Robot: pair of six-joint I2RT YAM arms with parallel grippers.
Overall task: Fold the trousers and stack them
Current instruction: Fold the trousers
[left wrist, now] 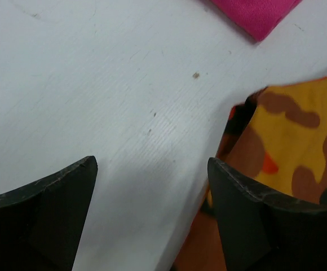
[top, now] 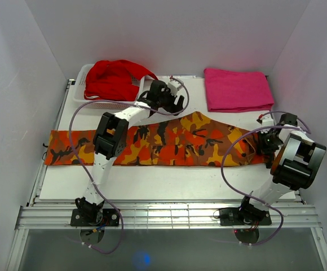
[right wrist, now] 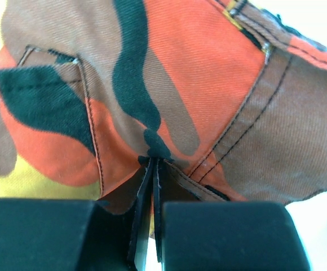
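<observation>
My right claw [right wrist: 152, 206] clamps the right end of the trousers [top: 169, 144], anchoring them where they lie stretched left to right across the tabletop [top: 152, 180]; my left claw [left wrist: 152, 169] hangs open over their far edge, on the move.

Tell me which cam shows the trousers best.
Top external: the trousers lie spread full length across the table, so their whole shape is visible. Right wrist shows only a close patch with seams, pinched between the right fingers. Left wrist catches just one edge beside the open left fingers.
</observation>
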